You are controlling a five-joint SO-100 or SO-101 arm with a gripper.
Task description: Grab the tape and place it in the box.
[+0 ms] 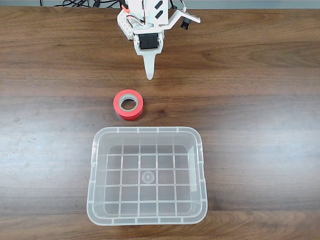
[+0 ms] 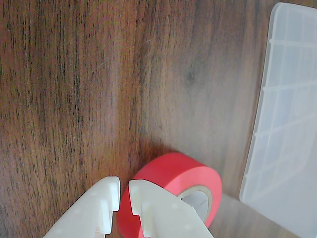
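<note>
Tape [image 1: 128, 104] sits flat on the desk [image 1: 260, 100], just beside the empty box [image 1: 148, 217]. Gripper [image 2: 124, 186] jaws nearly closed, holding nothing, so they could just bump the roll instead of straddling it.

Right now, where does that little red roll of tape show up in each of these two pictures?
Fixed view: the tape lies flat left of centre, between the gripper above and the box below.
Wrist view: the tape sits at bottom centre, partly behind the gripper.
Shared landmark: the clear box, at the right edge here.
</note>
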